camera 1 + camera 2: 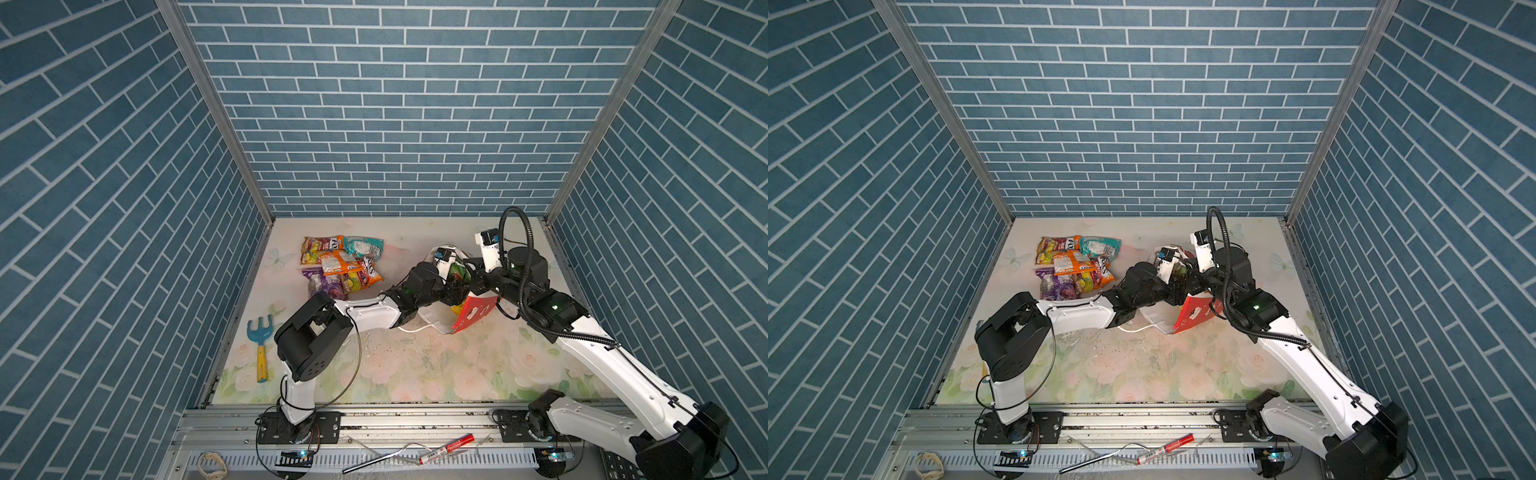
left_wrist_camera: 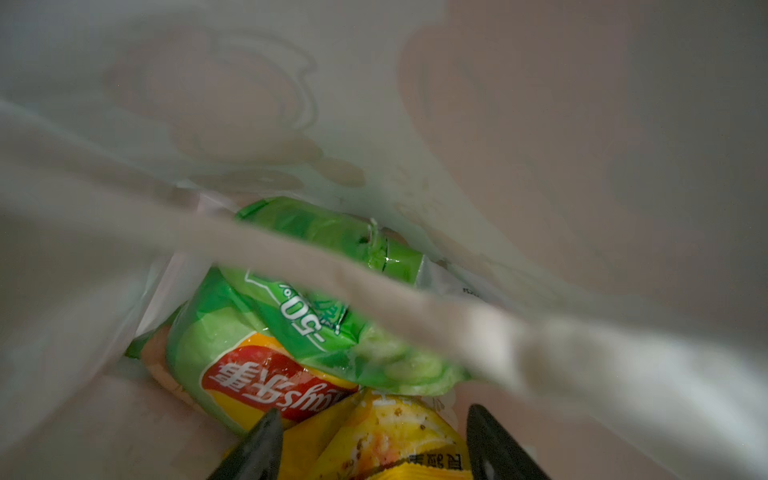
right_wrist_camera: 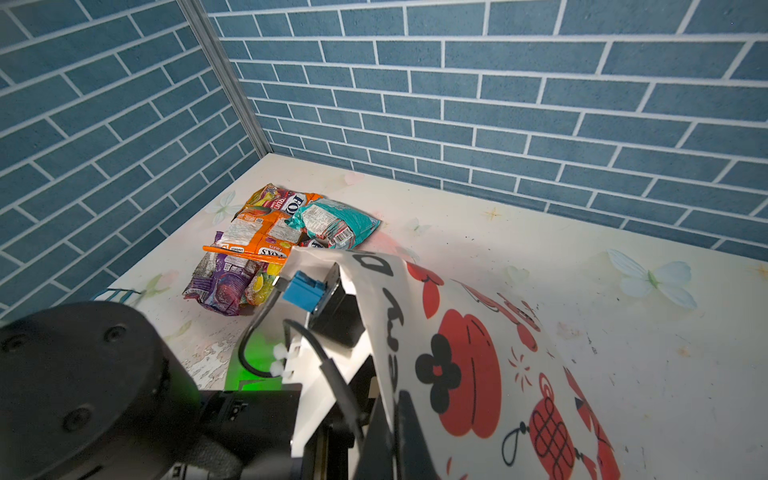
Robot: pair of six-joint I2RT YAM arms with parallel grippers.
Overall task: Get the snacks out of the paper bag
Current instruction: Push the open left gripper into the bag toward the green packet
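On the right half of the worktop [image 1: 415, 365] sat the paper bag [image 1: 473, 312], its rim pinched by the right tool [image 3: 392, 415]. Inside it, the left tool [image 2: 374, 451] was spread over a yellow bag [image 2: 386, 432], next to the green chip bag [image 2: 249, 332]. Other snacks [image 1: 340, 268] lay piled well apart, at the back left.

Robot lab cell: brick-print walls [image 1: 395, 104], aluminium rail [image 1: 415, 419], floral tabletop [image 1: 436, 365].
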